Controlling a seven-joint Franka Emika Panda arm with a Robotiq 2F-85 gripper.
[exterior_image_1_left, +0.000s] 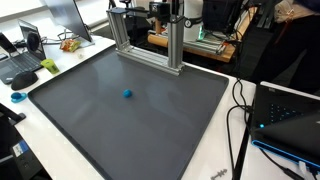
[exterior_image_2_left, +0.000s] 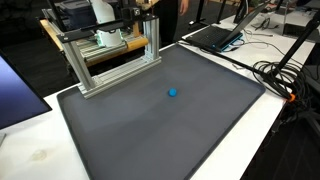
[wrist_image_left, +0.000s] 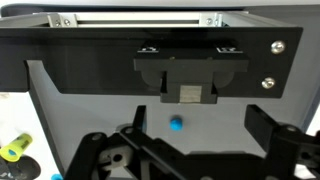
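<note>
A small blue ball (exterior_image_1_left: 127, 95) (exterior_image_2_left: 172, 93) lies alone near the middle of a dark grey mat (exterior_image_1_left: 100, 130) (exterior_image_2_left: 150, 130). In the wrist view the ball (wrist_image_left: 176, 124) rests on the mat well below my gripper (wrist_image_left: 200, 128), a little left of the midline between the fingers. The jaws stand wide open with nothing between them; the black fingertips (wrist_image_left: 268, 122) show at either side. The gripper hangs high over the far part of the mat, apart from the ball. I cannot make it out clearly in either exterior view.
An aluminium frame (exterior_image_1_left: 150, 45) (exterior_image_2_left: 115, 60) stands at the mat's far edge. Laptops (exterior_image_1_left: 22, 55) (exterior_image_2_left: 215, 35) and black cables (exterior_image_1_left: 240, 110) (exterior_image_2_left: 285, 75) lie on the white table around the mat. A yellow-green object (wrist_image_left: 12, 150) sits off the mat's edge.
</note>
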